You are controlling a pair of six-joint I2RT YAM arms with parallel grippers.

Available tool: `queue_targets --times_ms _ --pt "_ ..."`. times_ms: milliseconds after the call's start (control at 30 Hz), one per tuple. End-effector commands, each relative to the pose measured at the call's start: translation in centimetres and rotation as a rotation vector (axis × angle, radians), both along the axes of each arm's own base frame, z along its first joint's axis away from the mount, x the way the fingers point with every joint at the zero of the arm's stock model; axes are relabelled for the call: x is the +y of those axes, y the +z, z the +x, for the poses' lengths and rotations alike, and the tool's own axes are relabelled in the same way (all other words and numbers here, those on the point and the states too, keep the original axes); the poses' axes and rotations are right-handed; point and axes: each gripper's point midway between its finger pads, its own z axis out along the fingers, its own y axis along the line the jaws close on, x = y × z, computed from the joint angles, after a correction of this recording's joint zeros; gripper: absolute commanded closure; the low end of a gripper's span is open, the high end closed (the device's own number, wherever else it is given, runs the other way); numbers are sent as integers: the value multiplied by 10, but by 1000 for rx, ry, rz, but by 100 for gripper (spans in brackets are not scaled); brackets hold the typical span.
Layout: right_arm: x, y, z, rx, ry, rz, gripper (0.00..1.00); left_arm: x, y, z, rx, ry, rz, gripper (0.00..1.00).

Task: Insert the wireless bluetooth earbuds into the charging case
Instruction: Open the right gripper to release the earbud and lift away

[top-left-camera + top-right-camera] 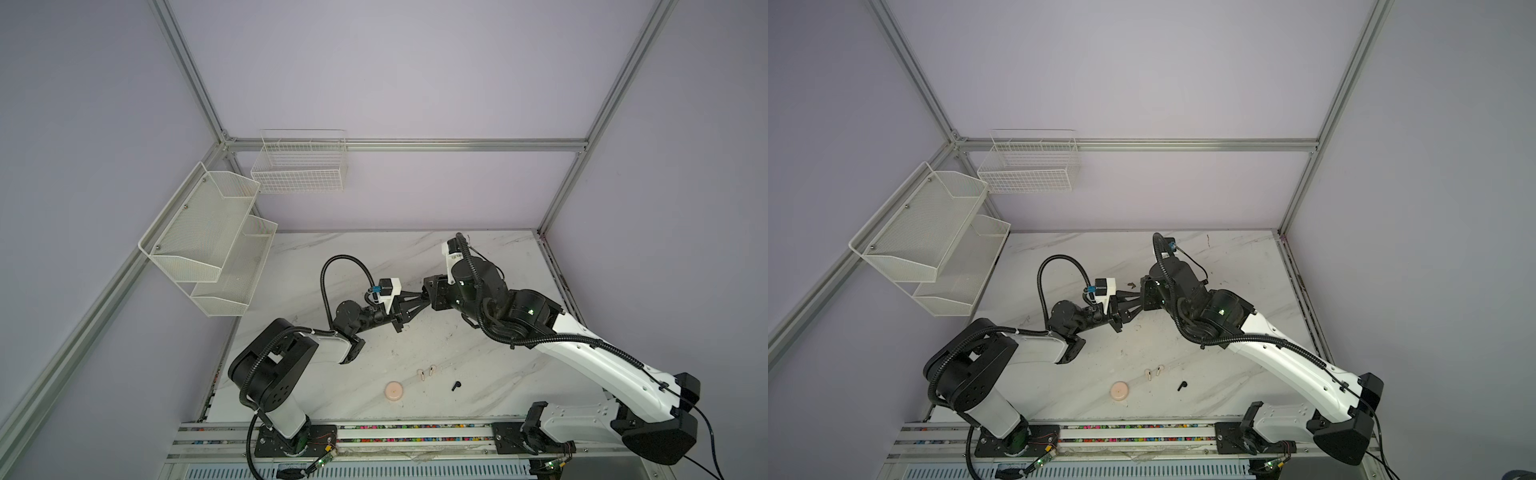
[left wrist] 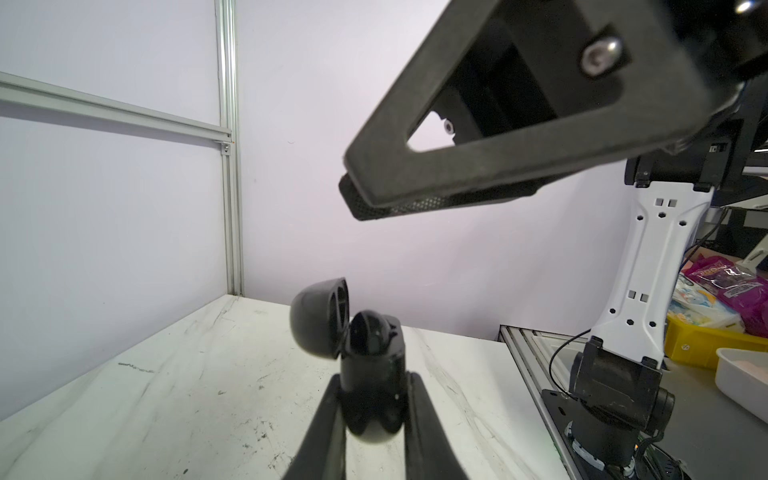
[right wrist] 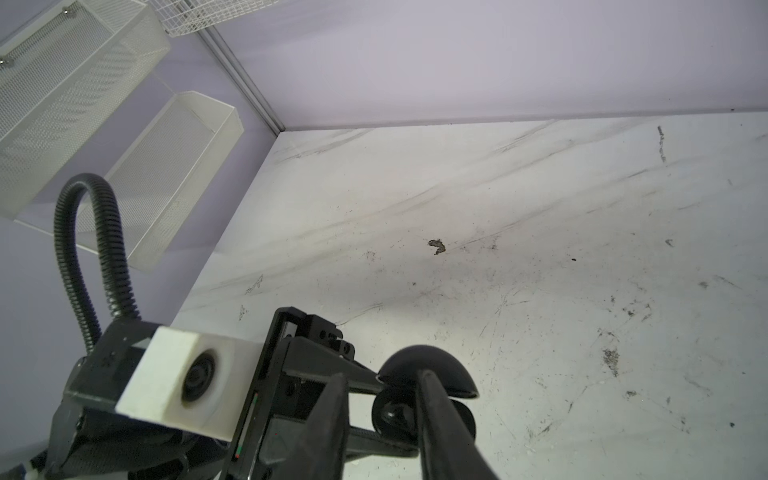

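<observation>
While clenching the black charging case (image 2: pixel 374 357) by its body in the left claw (image 2: pixel 372 376), holding it up over the marble table (image 1: pixel 395 253) at mid-frame in both top views, lid swung open, one black earbud (image 2: pixel 370 332) apparently seated inside. Hovering the right claw (image 2: pixel 361 195) just above that case, parted narrowly and carrying nothing visible. Leaving the other black earbud (image 1: pixel 456 385) lying lower middle in a top view, below both claws, on the right arm's side and probably nearer it, stem slanting lower left to upper right. Leaving the pink earbuds (image 1: pixel 421 375) and pink case (image 1: pixel 394 392) further left.
</observation>
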Motion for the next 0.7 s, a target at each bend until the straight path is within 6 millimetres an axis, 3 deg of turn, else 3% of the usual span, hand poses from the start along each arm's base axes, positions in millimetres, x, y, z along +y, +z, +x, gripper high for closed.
queue_targets --times_ms 0,133,267,667 --pt "-2 -16 -19 53 104 -99 72 5 41 -13 -156 -9 -72 100" --pt "7 -30 -18 61 152 -139 80 5 39 -15 -161 -16 -66 100" --pt "15 -17 -13 33 156 -107 81 4 37 -15 -155 -19 -64 100" --pt "15 -18 -13 35 159 -104 82 4 36 -13 -149 -13 -64 100"
